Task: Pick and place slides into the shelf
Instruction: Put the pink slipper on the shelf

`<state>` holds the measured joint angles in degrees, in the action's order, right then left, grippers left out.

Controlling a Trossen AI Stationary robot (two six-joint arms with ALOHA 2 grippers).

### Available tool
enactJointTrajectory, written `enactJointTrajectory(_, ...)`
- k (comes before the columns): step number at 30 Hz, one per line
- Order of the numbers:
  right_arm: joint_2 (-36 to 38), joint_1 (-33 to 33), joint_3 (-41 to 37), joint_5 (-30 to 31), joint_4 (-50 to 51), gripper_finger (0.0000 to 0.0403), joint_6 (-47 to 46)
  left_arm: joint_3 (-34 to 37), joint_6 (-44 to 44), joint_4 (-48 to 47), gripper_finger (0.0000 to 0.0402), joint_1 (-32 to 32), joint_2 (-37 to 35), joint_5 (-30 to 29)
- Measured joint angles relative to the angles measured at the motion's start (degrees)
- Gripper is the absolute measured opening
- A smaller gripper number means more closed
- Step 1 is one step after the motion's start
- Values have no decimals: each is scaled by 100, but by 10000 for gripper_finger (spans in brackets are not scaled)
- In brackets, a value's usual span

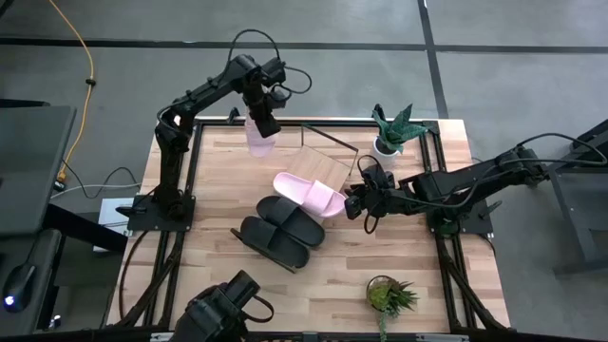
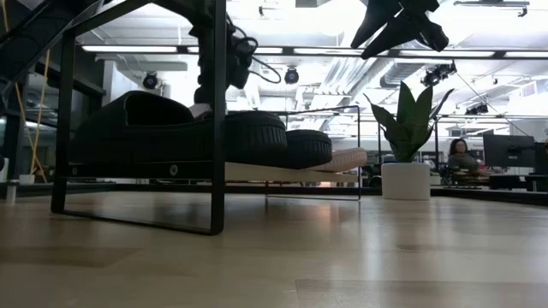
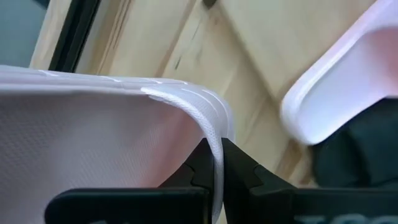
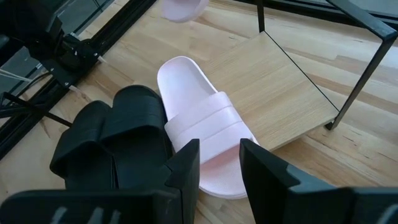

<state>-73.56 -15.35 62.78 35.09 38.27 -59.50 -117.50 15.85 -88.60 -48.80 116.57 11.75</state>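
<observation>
My left gripper (image 1: 264, 122) is shut on a pale pink slide (image 1: 258, 141) and holds it in the air over the table's far left part, just left of the shelf (image 1: 328, 161). The shelf is a light board in a thin black wire frame. The second pink slide (image 4: 202, 121) lies flat across the shelf's board. Two black slides (image 1: 280, 228) lie side by side on the board next to it. My right gripper (image 4: 219, 163) is open just above and to the right of the lying pink slide, touching nothing. My left gripper pinches a thin curved edge of the pink slide (image 3: 214, 134) between its two fingers (image 3: 199, 169). The fingers come from above, pointing down. The slide is lifted clear of the table and hangs below the gripper (image 1: 258, 142).
A potted plant in a white pot (image 1: 392, 133) stands at the table's far right, close to the shelf. A second small plant (image 1: 389, 294) stands near the front edge. Bare wooden tabletop (image 1: 218, 180) lies left of the slides. A person (image 2: 462, 156) sits in the room behind.
</observation>
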Motion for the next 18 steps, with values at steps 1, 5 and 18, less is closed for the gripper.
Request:
enactJointTrajectory(1,0,0,0,0,1,105,2,-79,-40,7,1,0,0,97)
enactJointTrajectory(5,0,0,0,0,2,105,18,-408,-196,15,2,0,0,612)
enactJointTrajectory(18,0,0,-1,199,2,105,47,-974,-874,188,1,6,-4,2265)
